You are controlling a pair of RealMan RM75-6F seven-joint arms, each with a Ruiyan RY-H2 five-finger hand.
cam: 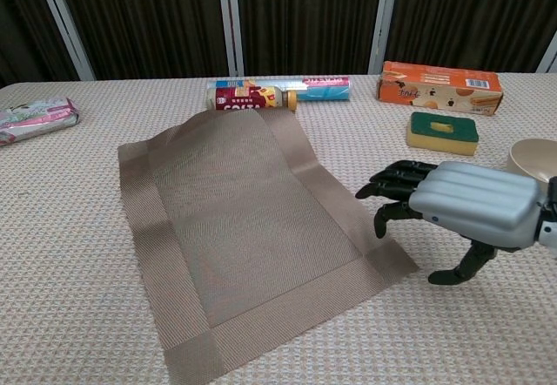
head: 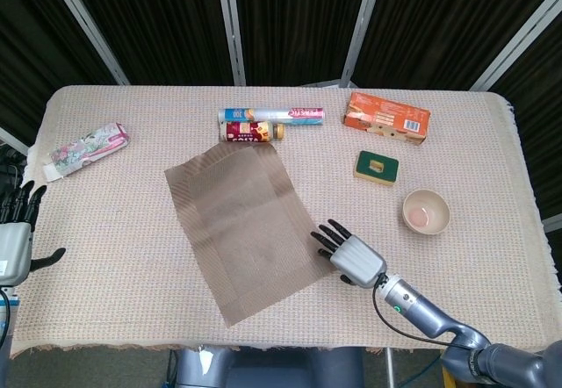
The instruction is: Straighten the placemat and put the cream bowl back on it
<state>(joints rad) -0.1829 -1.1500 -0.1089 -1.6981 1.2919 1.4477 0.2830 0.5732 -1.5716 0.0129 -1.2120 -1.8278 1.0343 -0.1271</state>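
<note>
Well out to the left of the placemat (head: 248, 230), the left hand (head: 15, 240) is seen at the table's edge, fingers spread and nothing held, apparently parked clear of the work. A flat floral packet (head: 86, 148) lies up-left of the placemat, untouched. The placemat itself, a thin brown woven rectangle with a ribbed border, is laid askew on the coarse cream tablecloth (head: 132, 309), so straightening is judged not yet done. Beyond its far edge, a red-labelled bottle (head: 251, 131) and a blue-and-pink tube (head: 271, 115) are lined up on their sides. At the placemat's near right corner the right hand (head: 349, 254) is poised palm down, fingers apart and arched, nothing grasped; whether the fingertips (cam: 389, 191) touch the weave cannot be told. That placing looks chosen for dragging the corner round. Further right of the placemat, an orange carton (head: 387, 117), a green-topped sponge (head: 377, 168) and the cream bowl (head: 426, 211), round and smooth, are waiting
</note>
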